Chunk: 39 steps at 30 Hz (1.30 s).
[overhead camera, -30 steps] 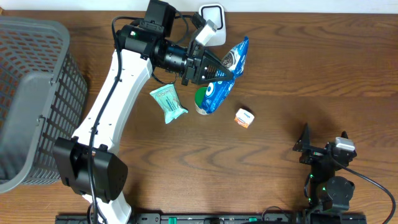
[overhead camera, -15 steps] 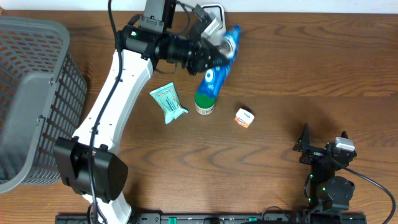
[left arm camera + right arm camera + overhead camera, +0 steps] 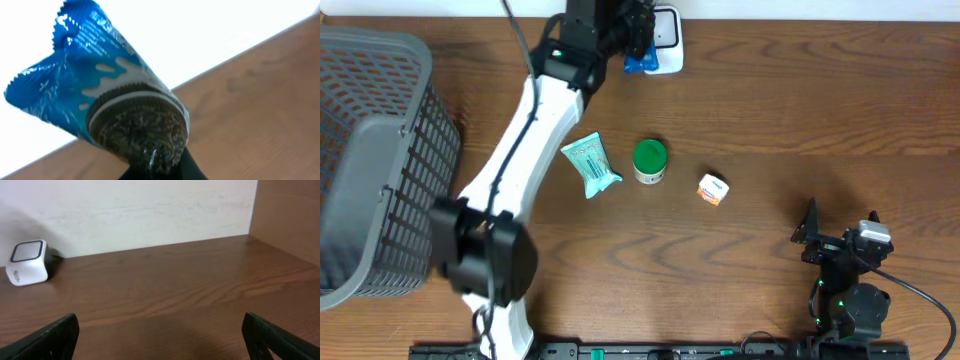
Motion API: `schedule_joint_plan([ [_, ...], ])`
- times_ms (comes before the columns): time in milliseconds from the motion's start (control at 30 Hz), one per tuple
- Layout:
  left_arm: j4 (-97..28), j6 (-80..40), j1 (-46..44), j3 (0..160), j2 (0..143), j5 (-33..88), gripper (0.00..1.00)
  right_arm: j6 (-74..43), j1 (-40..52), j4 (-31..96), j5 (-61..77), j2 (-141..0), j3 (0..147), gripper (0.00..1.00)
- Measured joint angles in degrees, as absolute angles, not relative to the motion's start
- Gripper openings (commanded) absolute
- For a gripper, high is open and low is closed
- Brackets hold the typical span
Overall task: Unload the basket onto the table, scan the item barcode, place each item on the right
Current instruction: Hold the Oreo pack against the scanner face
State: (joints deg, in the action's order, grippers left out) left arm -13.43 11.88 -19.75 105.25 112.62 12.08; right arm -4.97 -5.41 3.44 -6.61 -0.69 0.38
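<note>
Blue cookie packet (image 3: 638, 63) is up at the far edge of the wooden bench (image 3: 770, 110), clamped in the left pincer (image 3: 634, 45).

At the near right, the right pincer (image 3: 162, 337) rests low over the bench, its dark fingers (image 3: 55, 335) spread wide apart and holding nothing. Farther in, a small orange-and-white box (image 3: 713, 189) lies right of centre. Just beyond it to the left stands a green-lidded jar (image 3: 649, 161), and left of the jar lies a teal pouch (image 3: 590, 165), close beside it but apart. A grey mesh basket (image 3: 370, 150) fills the left side.

Beyond these the left arm reaches to the far edge, where the packet hangs at the left side of the white scanner (image 3: 665, 25); whether the two touch cannot be told. From the left wrist, the packet's crimped end points up and left and the printed cookie sits low, just above the fingers closed on it.
</note>
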Motion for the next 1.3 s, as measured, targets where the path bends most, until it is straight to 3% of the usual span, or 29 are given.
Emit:
schedule_joint_plan([
  [267, -8.7, 12.1, -19.7, 105.2, 127.5, 7.4, 0.07, -5.0, -5.4, 3.4, -6.6, -0.7, 0.4, 0.99],
  [467, -8.6, 15.2, -20.0, 105.0, 129.7, 7.0, 0.07, -5.0, -5.4, 3.4, -6.6, -0.7, 0.4, 0.99],
  [733, -5.4, 24.9, -21.9, 105.0, 130.0, 6.7, 0.07, -5.0, -5.4, 3.4, -6.6, -0.7, 0.4, 0.99],
  [1133, -1.7, 47.4, -24.3, 107.2, 140.3, -3.2, 0.07, -5.0, -5.4, 3.4, -6.6, -0.7, 0.4, 0.99],
  [1300, 1.4, 51.6, -25.3, 108.9, 140.4, -5.5, 0.07, -5.0, -5.4, 3.4, -6.6, -0.7, 0.4, 0.99],
])
